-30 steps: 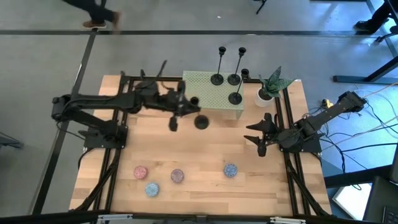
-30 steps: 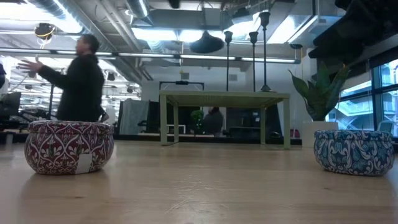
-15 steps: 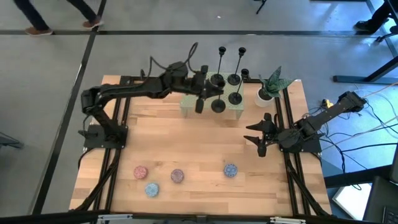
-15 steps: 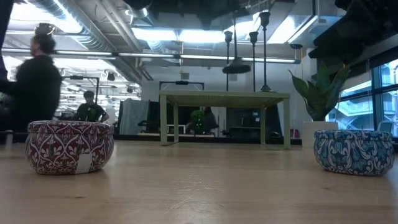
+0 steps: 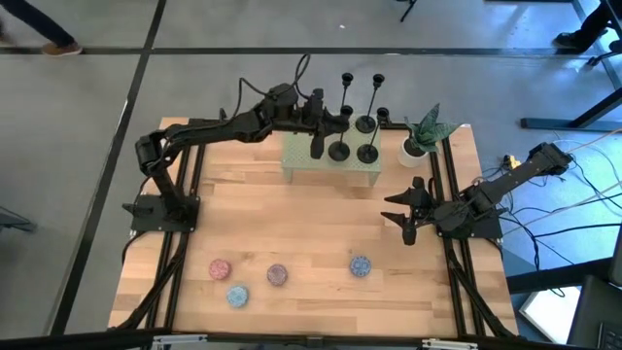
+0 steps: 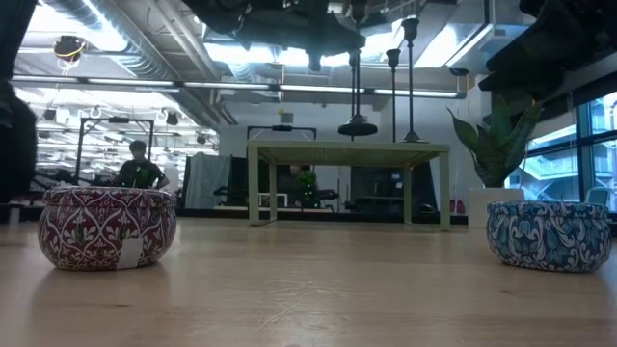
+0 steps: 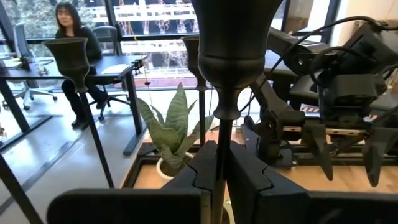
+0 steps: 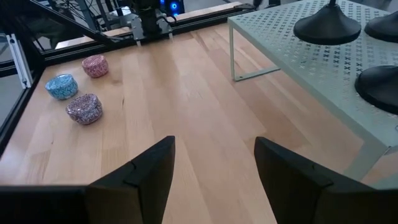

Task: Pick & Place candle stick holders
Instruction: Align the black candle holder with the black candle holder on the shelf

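I have the left pincer [image 5: 317, 124] clenched on the thin stem of a black metal candle stick holder [image 5: 339, 150], its round base hanging just above the pale green perforated metal stand [image 5: 328, 173] at the far side of the wooden bench [image 5: 301, 233]. In the left wrist view the stem [image 7: 219, 155] sits pinched between the two dark fingers [image 7: 249, 180]. Three more black candle stick holders [image 5: 365, 123] stand on that stand beside it, near a small potted plant [image 5: 420, 136]. My right pincer [image 5: 403, 212] waits released at the bench's right edge. Four small speckled tins [image 5: 277, 275] lie along the near side.
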Robot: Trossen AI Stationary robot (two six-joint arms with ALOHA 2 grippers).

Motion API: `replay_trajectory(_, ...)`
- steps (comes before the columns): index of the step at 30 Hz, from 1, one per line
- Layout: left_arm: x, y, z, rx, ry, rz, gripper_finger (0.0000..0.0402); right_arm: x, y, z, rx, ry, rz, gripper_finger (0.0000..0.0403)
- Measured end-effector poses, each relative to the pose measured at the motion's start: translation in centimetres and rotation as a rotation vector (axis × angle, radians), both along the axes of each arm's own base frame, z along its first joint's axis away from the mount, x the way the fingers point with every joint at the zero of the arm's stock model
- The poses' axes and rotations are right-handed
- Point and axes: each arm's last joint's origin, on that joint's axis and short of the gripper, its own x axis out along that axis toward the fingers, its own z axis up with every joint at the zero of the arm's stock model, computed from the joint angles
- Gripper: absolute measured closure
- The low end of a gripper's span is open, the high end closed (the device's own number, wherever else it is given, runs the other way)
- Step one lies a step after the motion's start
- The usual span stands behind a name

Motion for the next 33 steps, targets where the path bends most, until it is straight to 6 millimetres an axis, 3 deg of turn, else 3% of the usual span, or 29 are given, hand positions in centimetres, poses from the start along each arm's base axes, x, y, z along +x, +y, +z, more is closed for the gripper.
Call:
replay_trajectory(6, 0.8, -0.1, -1.3, -0.013, 0.037, -0.012, 0.0384, 0.0, 0.0, 0.0, 0.001, -0.001, -0.001, 0.0178)
replay_trajectory(24, 0.6, 0.2, -1.0, -0.021, 0.016, -0.001, 0.0384, 0.0, 0.0, 0.0, 0.001, -0.001, 0.000, 0.0178)
replay_trajectory(33, 1.4, 0.5, -2.1, -0.029, 0.013, 0.000, 0.0384, 0.0, 0.0, 0.0, 0.001, -0.001, 0.000, 0.0178)
